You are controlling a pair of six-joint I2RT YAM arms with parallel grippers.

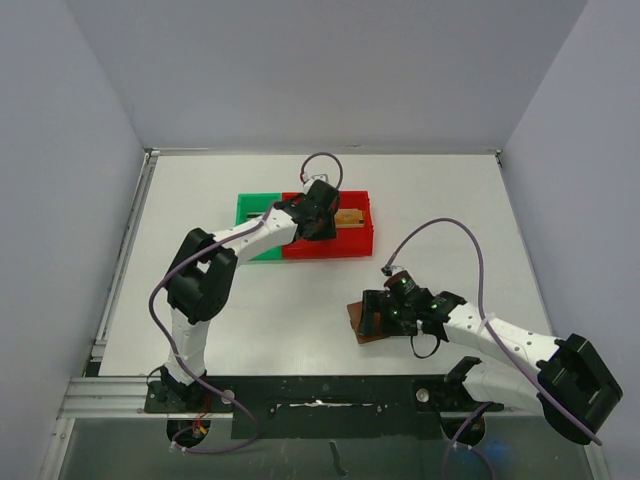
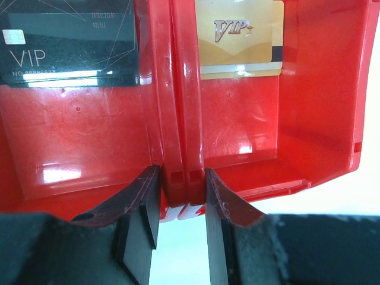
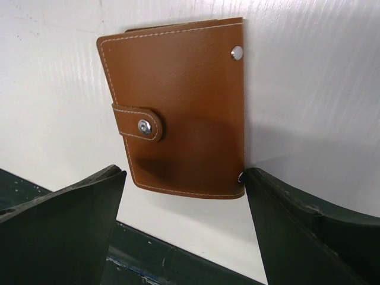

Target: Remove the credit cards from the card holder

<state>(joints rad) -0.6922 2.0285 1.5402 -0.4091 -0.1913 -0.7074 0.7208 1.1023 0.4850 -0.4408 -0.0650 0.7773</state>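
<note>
Right gripper [image 3: 183,175] fingers standing spread over closed card holder [image 3: 184,89] (strap [image 3: 136,122] snapped); best lowering squarely before clamping its edges. Left gripper [image 2: 181,178] fingers pinching red bin [image 2: 332,89] divider [image 2: 178,89].

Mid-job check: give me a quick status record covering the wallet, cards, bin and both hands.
wallet: closed, strap snapped, flat on the table
black card: in the red bin, left compartment in the left wrist view
gold card: same bin, right compartment
left hand: astride the bin's middle wall, fingers against both sides
right hand: open over the wallet, not gripping it
</note>
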